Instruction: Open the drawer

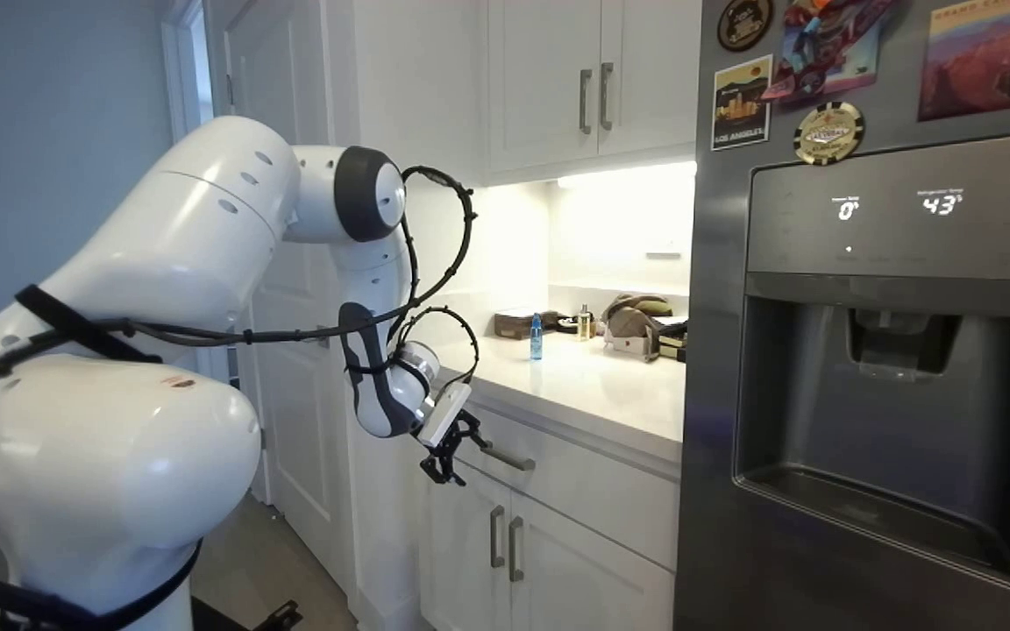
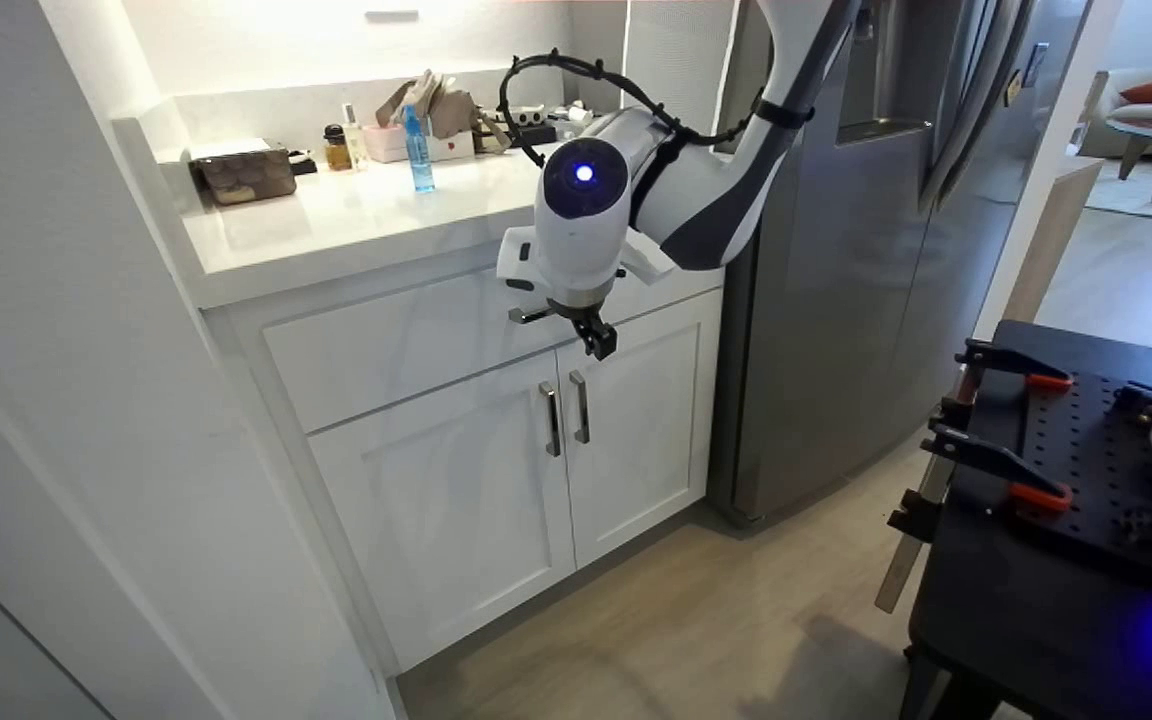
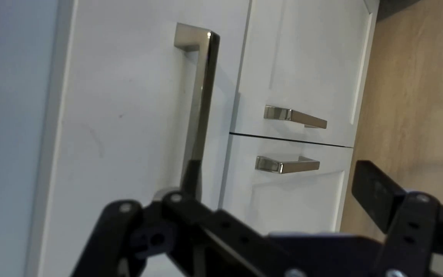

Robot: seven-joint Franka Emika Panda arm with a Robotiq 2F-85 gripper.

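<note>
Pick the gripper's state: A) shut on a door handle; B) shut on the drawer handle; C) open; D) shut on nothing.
C: in the wrist view the gripper has its fingers wide apart, with neither the drawer handle nor a door handle clamped between them.

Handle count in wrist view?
3. The drawer handle, partly covered by the gripper; the upper cabinet-door handle as pictured; the lower cabinet-door handle just under that. The gripper blocks part of the picture, so others could be hidden.
</note>
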